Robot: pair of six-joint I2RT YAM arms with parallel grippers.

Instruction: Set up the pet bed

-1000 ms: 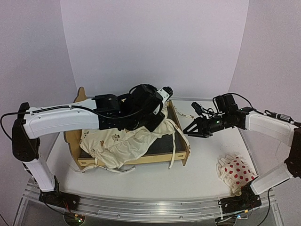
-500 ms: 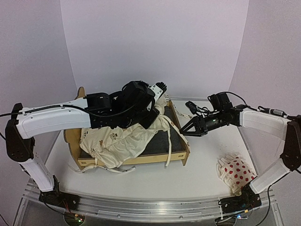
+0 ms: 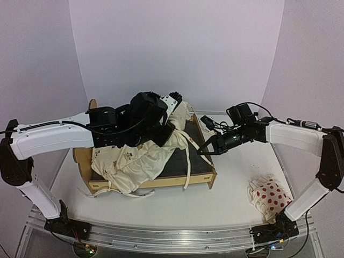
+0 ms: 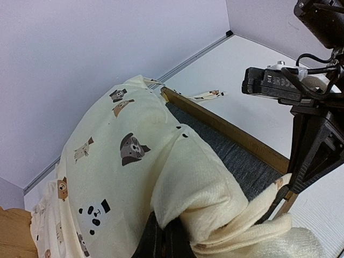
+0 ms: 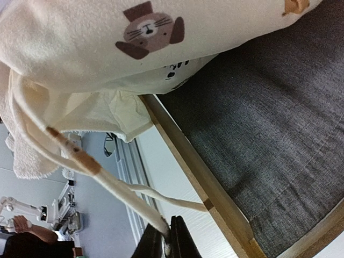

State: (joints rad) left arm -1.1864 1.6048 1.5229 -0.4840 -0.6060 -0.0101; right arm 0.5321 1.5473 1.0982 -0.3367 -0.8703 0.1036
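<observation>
Cream cushion (image 4: 123,161) in raised left tool (image 4: 161,240), right tool (image 5: 167,237) pinching tie (image 5: 107,180)

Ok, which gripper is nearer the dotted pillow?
Right. The right gripper, pinching a tie at the pet bed's right end, is up-left of the pillow; the left gripper is farther, over the bed holding the cushion.

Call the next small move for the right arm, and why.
Probably draw the right gripper, shut on a tie of the cushion, left along with the left gripper: the cushion is bunched in the left gripper.
</observation>
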